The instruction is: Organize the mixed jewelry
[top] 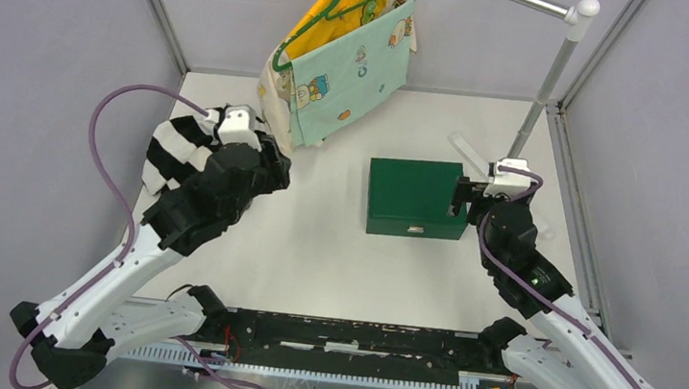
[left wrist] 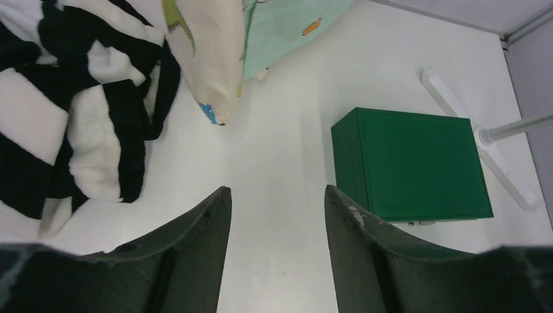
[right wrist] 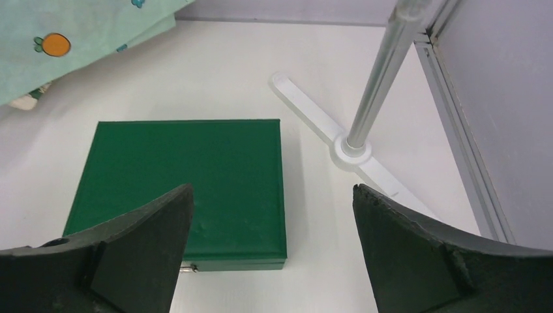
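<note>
No jewelry shows in any view; it is hidden or out of view. A closed green box (top: 415, 195) sits on the white table, right of centre, with a small metal latch on its near side. It also shows in the left wrist view (left wrist: 412, 164) and the right wrist view (right wrist: 182, 186). My right gripper (top: 461, 195) is open and empty, above the box's right edge; in its wrist view (right wrist: 272, 190) its left finger overlaps the lid. My left gripper (top: 277, 170) is open and empty over bare table (left wrist: 277, 190), left of the box.
A black-and-white striped cloth (top: 174, 152) lies at the left under my left arm. Children's clothes hang on a green hanger (top: 343, 35) at the back centre. A white garment rack stands at the back right, with its pole (top: 548, 81) and its foot (right wrist: 355, 147).
</note>
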Motion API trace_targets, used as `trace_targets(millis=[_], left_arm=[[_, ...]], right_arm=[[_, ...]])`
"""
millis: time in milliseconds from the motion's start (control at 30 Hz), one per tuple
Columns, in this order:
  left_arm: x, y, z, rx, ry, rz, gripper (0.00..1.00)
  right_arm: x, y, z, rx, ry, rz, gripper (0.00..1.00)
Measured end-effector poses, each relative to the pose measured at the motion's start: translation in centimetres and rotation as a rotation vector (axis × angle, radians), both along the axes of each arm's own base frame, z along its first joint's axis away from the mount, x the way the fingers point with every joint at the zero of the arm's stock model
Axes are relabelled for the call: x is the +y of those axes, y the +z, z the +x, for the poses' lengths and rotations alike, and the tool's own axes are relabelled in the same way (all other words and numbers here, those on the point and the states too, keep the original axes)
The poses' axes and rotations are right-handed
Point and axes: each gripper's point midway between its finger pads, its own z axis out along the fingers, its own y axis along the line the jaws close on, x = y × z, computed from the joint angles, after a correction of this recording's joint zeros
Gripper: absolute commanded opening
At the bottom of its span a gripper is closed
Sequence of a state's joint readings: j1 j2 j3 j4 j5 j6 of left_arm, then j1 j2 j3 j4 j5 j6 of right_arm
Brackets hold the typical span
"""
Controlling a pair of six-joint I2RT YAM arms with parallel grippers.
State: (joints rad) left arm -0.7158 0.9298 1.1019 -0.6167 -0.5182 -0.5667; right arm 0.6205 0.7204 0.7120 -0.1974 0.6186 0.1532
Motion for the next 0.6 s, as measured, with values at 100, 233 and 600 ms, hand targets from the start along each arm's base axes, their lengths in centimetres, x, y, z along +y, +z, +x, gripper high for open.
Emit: trace_targets(millis=[100,233,600], left_arm=[[1.8,0.1,-0.7,-0.033,0.049,0.006,0.62],[3.6,-0.2,-1.4,-0.062,0.100,0.010,0.62],[5.8,0.6,-2.5,-0.119,0.159,-0.011,0.63]], right_arm=[[-0.5,-1.2,-0.3,0.013,-0.017,-0.005,0.98],[-0.5,-2.0,-0.4,0.026,-0.023,-0.001,0.98],[-0.5,-1.5,-0.1,0.001,-0.045,0.044,0.95]])
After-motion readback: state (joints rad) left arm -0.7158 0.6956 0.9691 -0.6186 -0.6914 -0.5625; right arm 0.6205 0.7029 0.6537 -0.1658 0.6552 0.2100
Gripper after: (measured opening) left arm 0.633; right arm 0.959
